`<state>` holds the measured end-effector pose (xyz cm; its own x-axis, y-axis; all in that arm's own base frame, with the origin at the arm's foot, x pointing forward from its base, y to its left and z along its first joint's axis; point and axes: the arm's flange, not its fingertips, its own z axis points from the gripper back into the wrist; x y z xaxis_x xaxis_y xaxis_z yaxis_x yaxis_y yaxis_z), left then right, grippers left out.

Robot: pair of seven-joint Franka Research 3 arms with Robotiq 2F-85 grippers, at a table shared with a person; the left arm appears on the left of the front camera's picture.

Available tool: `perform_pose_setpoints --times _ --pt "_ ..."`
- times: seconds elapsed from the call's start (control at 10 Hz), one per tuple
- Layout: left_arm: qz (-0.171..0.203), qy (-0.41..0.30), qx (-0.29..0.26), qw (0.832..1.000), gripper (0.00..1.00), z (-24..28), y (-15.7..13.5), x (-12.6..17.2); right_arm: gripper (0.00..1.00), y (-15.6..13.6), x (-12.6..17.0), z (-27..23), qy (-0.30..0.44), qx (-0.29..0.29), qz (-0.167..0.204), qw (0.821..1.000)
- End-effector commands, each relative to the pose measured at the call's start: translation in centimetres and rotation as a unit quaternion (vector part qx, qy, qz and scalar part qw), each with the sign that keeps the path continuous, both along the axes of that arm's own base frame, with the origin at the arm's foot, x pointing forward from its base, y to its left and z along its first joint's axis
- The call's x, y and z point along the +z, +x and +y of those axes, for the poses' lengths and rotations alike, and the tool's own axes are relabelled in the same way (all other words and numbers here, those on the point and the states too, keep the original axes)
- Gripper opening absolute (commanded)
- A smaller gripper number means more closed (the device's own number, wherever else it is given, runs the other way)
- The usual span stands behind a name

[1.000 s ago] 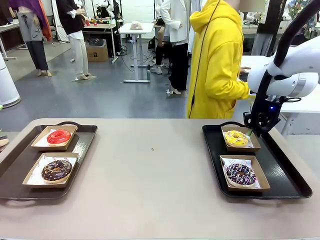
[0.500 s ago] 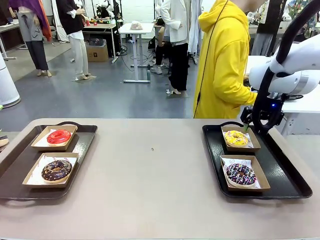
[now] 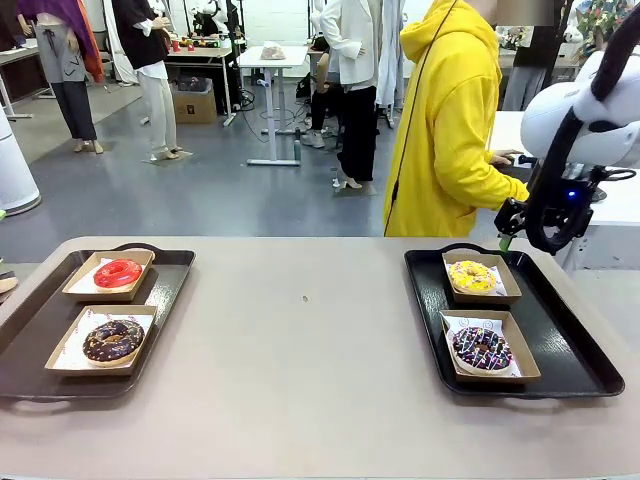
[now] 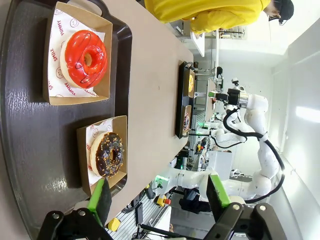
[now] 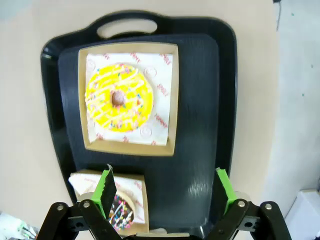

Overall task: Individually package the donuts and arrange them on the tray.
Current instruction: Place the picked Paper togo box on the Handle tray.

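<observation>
R gripper (image 5: 165,192) open (above yellow donut (image 5: 118,98)).

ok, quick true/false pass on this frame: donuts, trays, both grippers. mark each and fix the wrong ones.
1. The yellow donut and the sprinkled dark donut share the right tray. True.
2. The red donut lies bare on the left tray. False: it sits in a cardboard box.
3. The right gripper is open and empty. True.
4. The left gripper grips the chocolate donut. False: it is open, holding nothing.
5. The right gripper touches the yellow donut. False: it is above the tray, apart.
</observation>
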<state>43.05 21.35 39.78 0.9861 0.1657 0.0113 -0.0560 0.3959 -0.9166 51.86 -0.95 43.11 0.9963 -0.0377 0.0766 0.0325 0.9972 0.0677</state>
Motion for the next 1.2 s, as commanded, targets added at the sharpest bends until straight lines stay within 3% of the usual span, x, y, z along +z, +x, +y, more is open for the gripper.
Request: perform_pose_setpoints --times 0.0,0.2,0.3,0.4,0.8,0.9,1.0,1.1 --pt "-0.001 0.005 -0.003 1.0 1.0 0.1 -0.3 0.2 1.0 -3.3 0.5 0.6 0.004 0.014 -0.005 1.0" --pt "-0.001 0.005 -0.003 1.0 1.0 0.1 -0.3 0.2 1.0 -4.8 0.3 1.7 0.003 0.015 -0.001 1.0" --pt "-0.001 0.005 -0.003 1.0 1.0 0.1 -0.3 0.2 1.0 -4.8 -0.2 1.9 -0.001 -0.023 0.013 1.0" --pt "-0.001 0.005 -0.003 1.0 1.0 0.1 -0.3 0.2 1.0 -4.0 1.1 1.1 0.0 0.012 -0.003 1.0" --pt "-0.001 0.005 -0.003 1.0 1.0 0.1 -0.3 0.2 1.0 -4.5 1.0 1.3 0.0 0.005 -0.001 1.0" --pt "-0.001 0.005 -0.003 1.0 1.0 0.1 -0.3 0.2 1.0 -3.9 0.7 0.4 0.106 0.047 0.011 0.993" --pt "-0.001 0.005 -0.003 1.0 1.0 0.1 -0.3 0.2 1.0 -3.4 0.6 -1.3 0.22 0.074 0.017 0.973" --pt "-0.001 0.005 -0.003 1.0 1.0 0.1 -0.3 0.2 1.0 -3.1 0.8 -3.7 0.361 0.106 0.011 0.927"
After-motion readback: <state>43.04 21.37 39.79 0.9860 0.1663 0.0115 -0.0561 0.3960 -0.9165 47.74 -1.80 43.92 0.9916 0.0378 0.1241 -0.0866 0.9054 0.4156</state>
